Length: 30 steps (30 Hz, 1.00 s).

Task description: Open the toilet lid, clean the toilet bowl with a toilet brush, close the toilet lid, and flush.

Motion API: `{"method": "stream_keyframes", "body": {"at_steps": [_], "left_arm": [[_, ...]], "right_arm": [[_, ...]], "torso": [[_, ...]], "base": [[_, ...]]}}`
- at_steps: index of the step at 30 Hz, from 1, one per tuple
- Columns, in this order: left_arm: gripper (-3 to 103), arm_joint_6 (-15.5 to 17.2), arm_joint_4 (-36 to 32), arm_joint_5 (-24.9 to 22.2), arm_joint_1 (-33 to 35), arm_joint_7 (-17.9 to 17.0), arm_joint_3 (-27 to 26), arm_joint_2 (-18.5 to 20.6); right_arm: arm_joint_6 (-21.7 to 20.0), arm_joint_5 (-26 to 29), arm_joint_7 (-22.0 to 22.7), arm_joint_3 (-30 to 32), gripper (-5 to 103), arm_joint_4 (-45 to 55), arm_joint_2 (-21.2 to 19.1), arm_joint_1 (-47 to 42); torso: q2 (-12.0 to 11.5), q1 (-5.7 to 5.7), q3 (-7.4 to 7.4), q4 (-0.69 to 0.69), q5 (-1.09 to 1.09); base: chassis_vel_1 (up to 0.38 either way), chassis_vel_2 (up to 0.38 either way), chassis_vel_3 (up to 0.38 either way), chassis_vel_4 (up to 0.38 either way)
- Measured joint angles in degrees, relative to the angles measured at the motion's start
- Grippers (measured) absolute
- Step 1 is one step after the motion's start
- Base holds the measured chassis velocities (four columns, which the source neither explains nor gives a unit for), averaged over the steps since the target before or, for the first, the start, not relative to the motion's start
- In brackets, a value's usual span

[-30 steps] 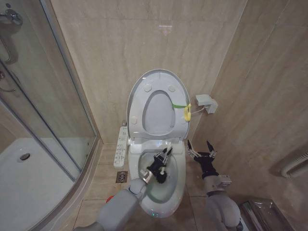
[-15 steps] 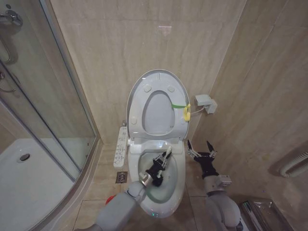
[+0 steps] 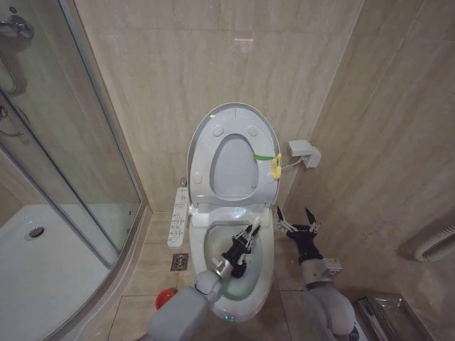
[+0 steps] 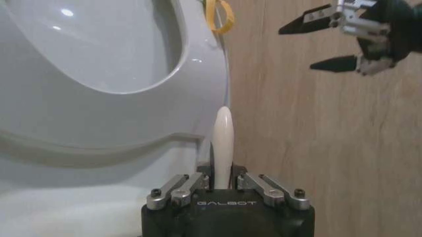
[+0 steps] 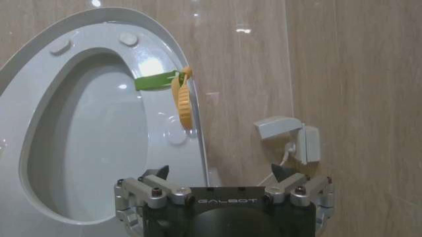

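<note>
Toilet lid (image 3: pixel 232 153) raised upright against the tiled wall, just behind the toilet bowl (image 3: pixel 264 273), so the basin lies exposed for scrubbing. Yellow loop (image 3: pixel 276 166) and green band (image 3: pixel 264 155) fixed to the lid's right edge, likely as a pull handle for jaws that cannot easily hook a smooth rim.

Left gripper (image 3: pixel 245 240) down inside the bowl, over its rear half, jaws clamped on the white handle of the toilet brush (image 4: pixel 223 136). Handle running straight out between the fingers, pointing toward the rear rim below the lid; bristle end hidden behind the wrist, so contact with the ceramic cannot be confirmed. Held low and along the bowl's length, probably to let the head sweep the inner wall.

Right gripper (image 3: pixel 297 222) just beside the bowl's right rim, near the wall, jaws spread wide and holding nothing. Parked clear of the scrubbing arm, yet close to the lid's loop, apparently ready for the closing step.

Small red cup (image 3: pixel 165 298) on the floor left of the bowl, apart from it, awaiting the brush's return. Judged stage: cleaning under way, closing and flushing not yet done.
</note>
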Motion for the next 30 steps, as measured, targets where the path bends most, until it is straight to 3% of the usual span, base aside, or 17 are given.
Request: {"method": "stream_keyframes", "body": {"at_steps": [5, 10, 16, 20, 30], "left_arm": [[19, -1.3, -1.5, 2.3, 0.4, 0.0, -2.6, 2.5], [19, -4.6, -4.4, 8.2, 2.1, -0.5, -7.0, 3.8], [19, -5.1, -6.1, 9.2, 5.7, -0.6, -8.4, 5.7], [19, -4.6, -8.8, 9.3, 8.8, -0.8, -9.5, 7.3], [19, 0.4, -20.5, 9.2, 15.7, -2.1, -12.1, 12.2]], "right_arm": [[0.0, 0.0, 0.0, 0.0, 100, 0.0, 0.0, 0.0], [0.0, 0.0, 0.0, 0.0, 100, 0.0, 0.0, 0.0], [0.0, 0.0, 0.0, 0.0, 100, 0.0, 0.0, 0.0], [0.0, 0.0, 0.0, 0.0, 100, 0.0, 0.0, 0.0], [0.0, 0.0, 0.0, 0.0, 100, 0.0, 0.0, 0.0]], "torso": [[-0.1, 0.04, 0.06, 0.07, -0.05], [-0.1, 0.04, 0.05, 0.00, -0.03], [-0.1, 0.03, 0.04, 0.02, -0.01], [-0.1, 0.03, 0.04, 0.02, -0.02], [0.0, 0.02, 0.03, 0.02, -0.01]], "base": [[0.000, 0.000, 0.000, 0.000], [0.000, 0.000, 0.000, 0.000], [0.000, 0.000, 0.000, 0.000], [0.000, 0.000, 0.000, 0.000], [0.000, 0.000, 0.000, 0.000]]}}
